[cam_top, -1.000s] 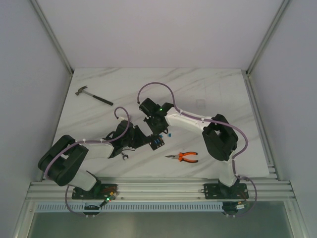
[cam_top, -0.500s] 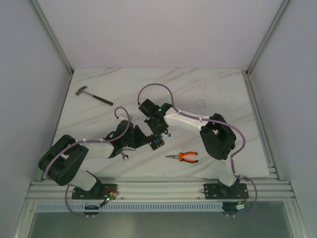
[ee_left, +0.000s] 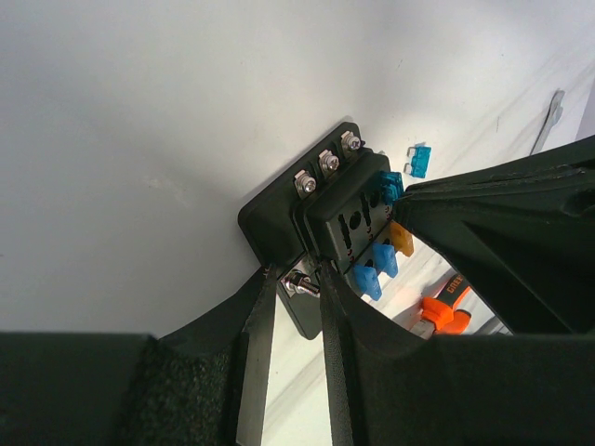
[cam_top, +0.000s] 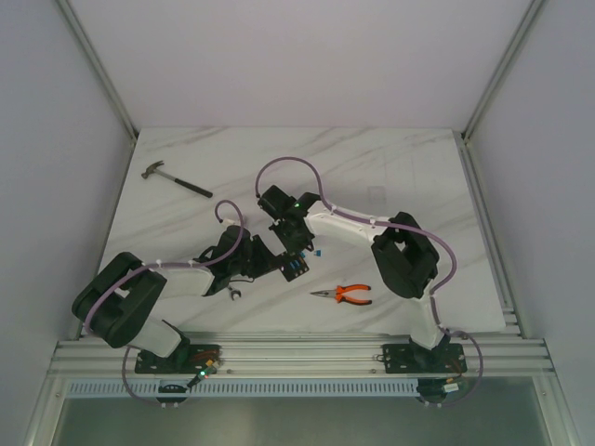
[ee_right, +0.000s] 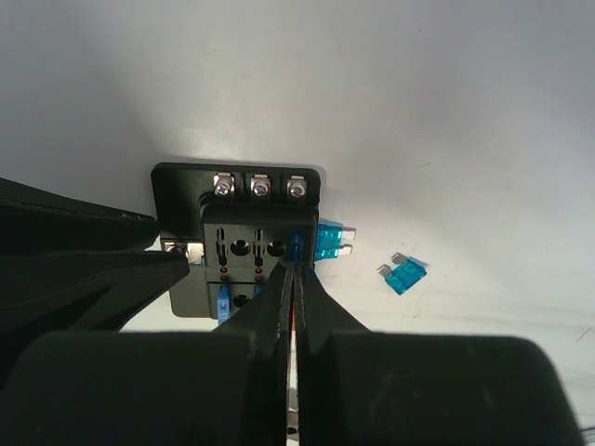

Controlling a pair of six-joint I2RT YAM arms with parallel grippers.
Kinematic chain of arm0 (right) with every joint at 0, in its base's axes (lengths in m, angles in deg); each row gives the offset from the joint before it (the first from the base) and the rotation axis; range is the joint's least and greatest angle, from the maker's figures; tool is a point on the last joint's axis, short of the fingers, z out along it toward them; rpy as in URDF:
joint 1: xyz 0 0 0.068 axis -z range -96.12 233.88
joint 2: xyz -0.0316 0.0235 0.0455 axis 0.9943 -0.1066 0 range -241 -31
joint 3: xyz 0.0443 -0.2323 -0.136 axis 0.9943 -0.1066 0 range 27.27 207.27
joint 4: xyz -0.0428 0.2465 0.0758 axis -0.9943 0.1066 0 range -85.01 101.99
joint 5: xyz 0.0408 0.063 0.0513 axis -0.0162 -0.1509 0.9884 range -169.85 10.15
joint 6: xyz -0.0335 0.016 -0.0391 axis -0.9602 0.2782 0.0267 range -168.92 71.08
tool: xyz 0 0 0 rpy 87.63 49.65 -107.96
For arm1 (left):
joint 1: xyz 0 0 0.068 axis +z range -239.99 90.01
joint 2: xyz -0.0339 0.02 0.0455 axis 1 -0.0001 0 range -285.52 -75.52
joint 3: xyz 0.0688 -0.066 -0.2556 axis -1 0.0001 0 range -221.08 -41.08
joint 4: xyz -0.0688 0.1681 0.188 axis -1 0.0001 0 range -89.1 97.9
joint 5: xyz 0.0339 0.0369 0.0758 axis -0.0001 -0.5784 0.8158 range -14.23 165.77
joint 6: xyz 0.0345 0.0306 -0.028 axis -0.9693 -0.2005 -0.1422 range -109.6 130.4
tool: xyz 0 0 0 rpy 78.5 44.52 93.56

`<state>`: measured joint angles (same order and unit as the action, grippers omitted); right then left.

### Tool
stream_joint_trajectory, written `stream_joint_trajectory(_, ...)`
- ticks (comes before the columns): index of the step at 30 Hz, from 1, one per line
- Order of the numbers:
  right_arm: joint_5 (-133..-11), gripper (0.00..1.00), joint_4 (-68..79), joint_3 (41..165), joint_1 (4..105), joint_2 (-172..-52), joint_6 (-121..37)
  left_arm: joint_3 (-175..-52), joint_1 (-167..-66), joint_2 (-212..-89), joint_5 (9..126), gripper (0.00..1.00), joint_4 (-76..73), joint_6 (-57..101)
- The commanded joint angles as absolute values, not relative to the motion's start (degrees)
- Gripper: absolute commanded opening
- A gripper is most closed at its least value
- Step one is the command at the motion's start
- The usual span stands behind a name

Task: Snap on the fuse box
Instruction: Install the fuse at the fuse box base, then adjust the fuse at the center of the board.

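Note:
The black fuse box lies mid-table between the two arms. My left gripper holds it by its side: in the left wrist view the gripper has its two fingers on either side of the box's edge tab with the bolt. My right gripper comes down on the box from behind. In the right wrist view this gripper is shut on a thin blue fuse standing edge-on at a slot in the box's top-right face. Blue and orange fuses sit in other slots.
A loose blue fuse lies right of the box, another against its side. Orange-handled pliers lie to the near right, a small wrench near the left arm, a hammer at the far left.
The right gripper's fingers have closed together at the fuse, and the right arm has shifted slightly left. The left gripper and the fuse box have stayed put.

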<state>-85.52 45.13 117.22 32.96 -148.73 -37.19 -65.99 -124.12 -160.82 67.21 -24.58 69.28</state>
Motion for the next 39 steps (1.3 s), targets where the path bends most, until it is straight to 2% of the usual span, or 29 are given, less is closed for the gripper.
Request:
stream_joint_trajectory(1,-84.2,0.0,45.6,112.1,32.5,-160.2,-37.8,-65.9,-124.3,-162.4,67.5,0.35,-21.8,68.4)
stream_joint_trajectory(8,-82.7,0.0,42.7,109.3,32.5,-163.2,-37.4,-65.4,-124.4,-162.3,67.5,0.34,-22.1,68.6)
stream_joint_trajectory(16,-81.7,0.0,40.4,111.4,32.5,-149.4,-37.4,-65.8,-124.4,-161.2,67.5,0.35,-22.2,68.6)
stream_joint_trajectory(21,-82.6,0.17,40.9,113.8,32.6,-143.6,-36.6,-66.3,-124.6,-160.4,67.9,0.35,-21.7,68.4)
stream_joint_trajectory(27,-85.8,0.31,41.3,112.9,33.9,-139.0,-34.7,-67.1,-124.8,-160.0,67.9,0.37,-21.2,68.2)
stream_joint_trajectory(39,-87.6,0.41,39.2,101.7,39.3,-137.4,-32.0,-70.3,-124.8,-159.4,68.8,0.5,-19.5,66.6)
